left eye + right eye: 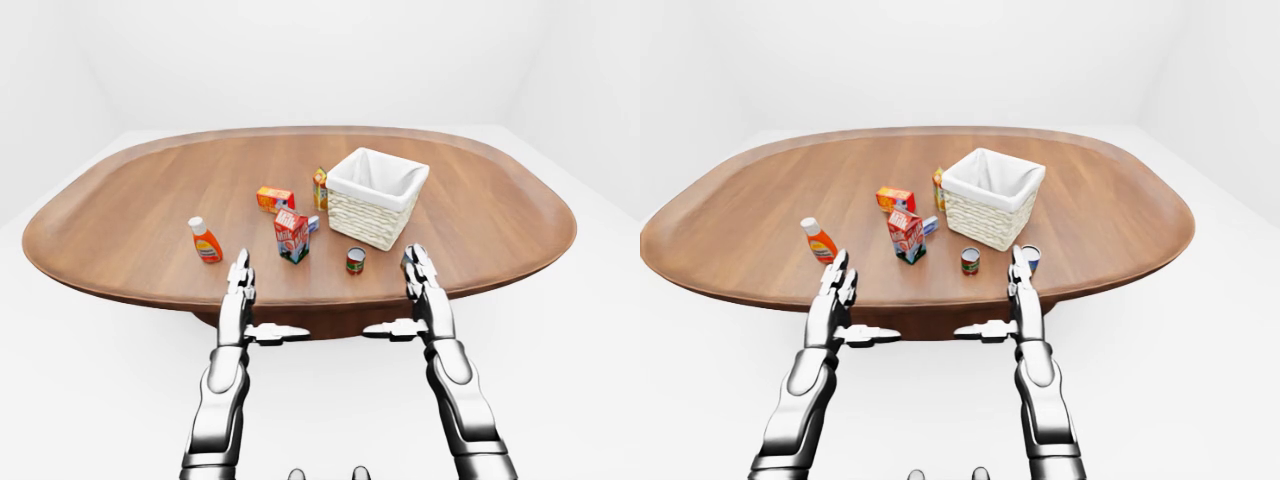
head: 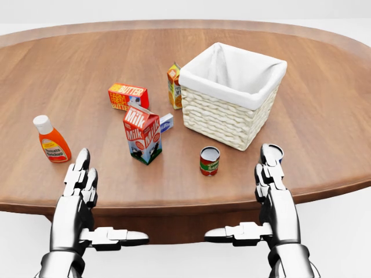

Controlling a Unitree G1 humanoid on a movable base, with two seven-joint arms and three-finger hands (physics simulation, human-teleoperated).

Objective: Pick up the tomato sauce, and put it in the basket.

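Tomato sauce can beside basket

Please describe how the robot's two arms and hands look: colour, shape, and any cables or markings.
Both arms are glossy silver-grey metal with darker joints. The left hand and right hand each have segmented, blocky fingers and a thumb at the side. No cables, sleeves or markings show.

milk carton: "Milk" | orange box: "BUTTER"
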